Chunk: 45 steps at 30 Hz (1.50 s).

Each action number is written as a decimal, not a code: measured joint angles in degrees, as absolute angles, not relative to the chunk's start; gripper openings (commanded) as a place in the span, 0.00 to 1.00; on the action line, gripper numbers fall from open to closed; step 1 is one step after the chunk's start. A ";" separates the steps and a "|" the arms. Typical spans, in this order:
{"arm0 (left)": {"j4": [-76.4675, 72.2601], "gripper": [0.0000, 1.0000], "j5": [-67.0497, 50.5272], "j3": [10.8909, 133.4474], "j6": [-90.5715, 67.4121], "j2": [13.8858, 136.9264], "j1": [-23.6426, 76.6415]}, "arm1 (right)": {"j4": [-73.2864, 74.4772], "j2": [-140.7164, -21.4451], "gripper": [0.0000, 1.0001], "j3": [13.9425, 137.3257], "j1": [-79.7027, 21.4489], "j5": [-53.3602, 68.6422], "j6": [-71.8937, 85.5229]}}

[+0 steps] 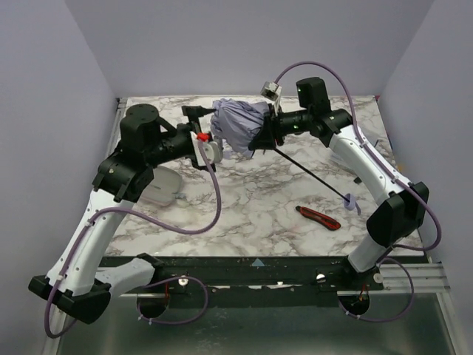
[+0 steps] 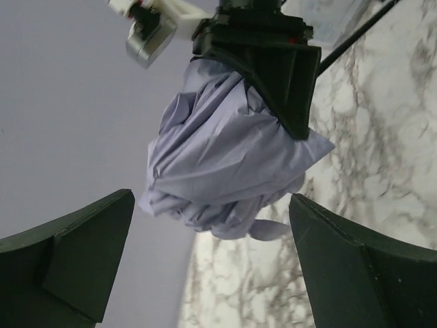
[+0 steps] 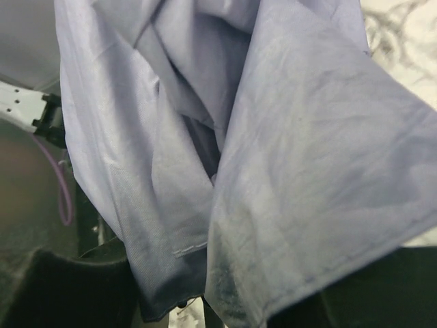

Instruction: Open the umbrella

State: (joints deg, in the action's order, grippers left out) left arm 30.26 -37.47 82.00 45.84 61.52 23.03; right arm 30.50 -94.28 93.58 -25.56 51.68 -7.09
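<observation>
The umbrella [image 1: 238, 124] is a crumpled lavender bundle held up over the back of the marble table [image 1: 251, 200]. Its thin black shaft [image 1: 310, 171] slopes down to the small handle [image 1: 350, 200] at the right. My right gripper [image 1: 269, 132] is shut on the canopy end of the bundle. Fabric [image 3: 287, 150] fills the right wrist view, with the dark fingers [image 3: 54, 290] just showing at the bottom. My left gripper [image 1: 208, 133] stands open at the bundle's left tip. In the left wrist view the umbrella [image 2: 225, 157] hangs just beyond the wide-apart fingers [image 2: 75, 260], untouched.
A red-and-black utility knife [image 1: 318, 217] lies on the marble at the front right. A pale oblong case [image 1: 164, 188] sits at the left, partly under my left arm. Lavender walls close in the back and both sides.
</observation>
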 measured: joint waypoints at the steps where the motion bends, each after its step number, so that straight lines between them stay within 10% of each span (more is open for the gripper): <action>1: 31.29 0.99 -35.42 82.00 50.92 61.69 24.62 | 32.03 -95.00 0.00 94.13 -25.61 52.45 -7.29; 16: 40.23 0.94 -13.39 80.62 86.89 72.51 38.98 | 50.13 -101.38 0.00 102.13 -27.44 58.83 -12.40; 23: 40.07 0.32 -8.75 80.79 87.64 74.98 40.21 | 55.53 -102.56 0.02 104.51 -27.90 58.65 -15.11; 29: 40.16 0.00 -8.25 81.17 83.42 75.72 40.25 | 56.66 -102.76 0.26 104.84 -27.77 57.80 -15.22; 36: 38.85 0.00 -8.10 78.81 79.59 73.87 40.10 | 54.41 -102.76 0.82 105.73 -27.83 57.56 -12.86; 45: 41.63 0.00 -9.78 76.23 69.82 74.06 38.63 | 26.68 -97.01 0.97 107.48 -25.56 51.53 1.15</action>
State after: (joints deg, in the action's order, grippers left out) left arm 41.63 -9.78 76.23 69.82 74.06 38.63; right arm 26.68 -97.01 107.48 -25.56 51.53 1.15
